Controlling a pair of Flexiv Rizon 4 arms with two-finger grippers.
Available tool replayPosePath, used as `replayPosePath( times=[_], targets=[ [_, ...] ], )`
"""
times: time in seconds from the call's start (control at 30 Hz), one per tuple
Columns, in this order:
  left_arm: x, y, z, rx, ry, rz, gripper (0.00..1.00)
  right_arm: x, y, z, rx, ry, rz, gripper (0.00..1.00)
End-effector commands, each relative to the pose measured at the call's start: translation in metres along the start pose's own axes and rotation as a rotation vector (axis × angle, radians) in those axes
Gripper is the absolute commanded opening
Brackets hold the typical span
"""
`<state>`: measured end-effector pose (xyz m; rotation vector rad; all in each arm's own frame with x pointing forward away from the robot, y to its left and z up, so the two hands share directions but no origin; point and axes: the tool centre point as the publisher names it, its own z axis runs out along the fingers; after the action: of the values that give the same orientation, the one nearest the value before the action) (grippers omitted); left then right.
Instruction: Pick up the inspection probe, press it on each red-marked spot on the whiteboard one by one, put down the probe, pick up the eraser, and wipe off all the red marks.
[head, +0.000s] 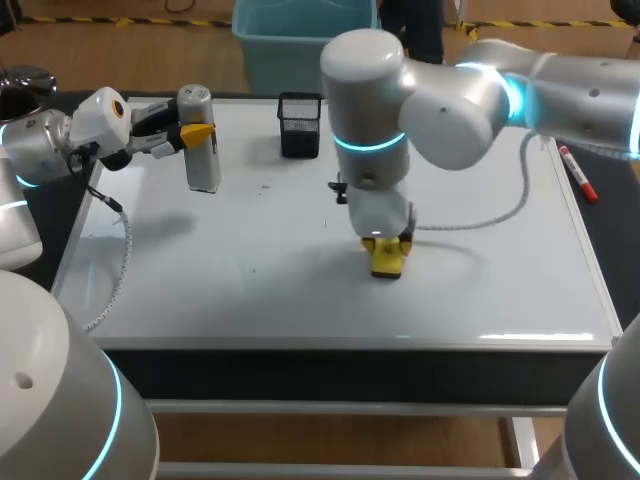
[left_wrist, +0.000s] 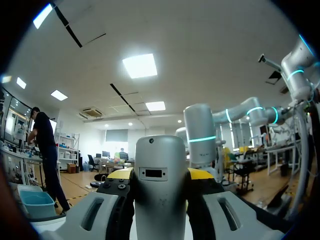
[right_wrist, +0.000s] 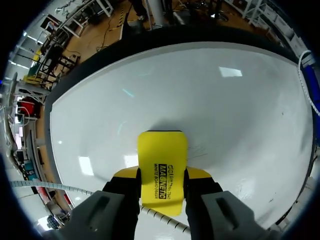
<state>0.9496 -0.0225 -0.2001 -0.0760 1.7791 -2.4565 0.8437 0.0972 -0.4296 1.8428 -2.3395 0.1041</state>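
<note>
While the left arm is coming in from the left side, the left end effector (head: 196, 132) is gripping the probe (head: 203, 152) from two sides. It is holding the probe upright over the back left part of the whiteboard (head: 250, 290). The probe's lower end is not touching the board. In the left wrist view the grey probe (left_wrist: 160, 165) is sitting between the yellow-tipped fingers (left_wrist: 118, 174) of the left end effector (left_wrist: 160, 176), both pressing against it.

To the right of the probe, a black mesh holder (head: 300, 125) is standing at the back of the whiteboard, apart from it.

Near the middle of the board, the right end effector (head: 388, 246) is pointing down and clamping the yellow eraser (head: 387, 260). In the right wrist view the eraser (right_wrist: 162, 150) is lying flat on the whiteboard (right_wrist: 230, 110), pinched at its sides by the right end effector (right_wrist: 161, 175).

Further right, a grey cable (head: 500, 212) is looping over the board. A red marker (head: 578, 174) is lying on the dark surface (head: 612, 250) just beside the board's right edge.
</note>
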Motion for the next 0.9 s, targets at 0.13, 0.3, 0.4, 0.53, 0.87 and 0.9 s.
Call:
replayPosePath(
  times=[0.13,0.3,0.4,0.53,0.87,0.9],
  targets=[
    [0.001,-0.001,0.001,0.001,-0.002,0.002,0.0,0.042,-0.01,0.001,0.016,-0.041,0.029,0.0],
    [0.001,-0.001,0.001,0.001,-0.002,0.002,0.0,0.059,-0.015,-0.016,-0.034,-0.084,0.036,0.0],
    [0.001,-0.001,0.001,0.001,-0.002,0.002,0.0,0.07,-0.019,-0.033,-0.01,-0.097,0.042,0.0],
    [0.001,-0.001,0.001,0.001,-0.002,0.002,0.0,0.083,-0.026,-0.052,0.029,-0.122,0.027,0.0],
    [0.001,-0.001,0.001,0.001,-0.002,0.002,0.0,0.095,-0.033,-0.064,0.07,-0.104,0.032,0.0],
    [0.001,-0.001,0.001,0.001,-0.002,0.002,0.0,0.095,-0.033,-0.064,0.07,-0.104,0.032,0.0]
  ],
)
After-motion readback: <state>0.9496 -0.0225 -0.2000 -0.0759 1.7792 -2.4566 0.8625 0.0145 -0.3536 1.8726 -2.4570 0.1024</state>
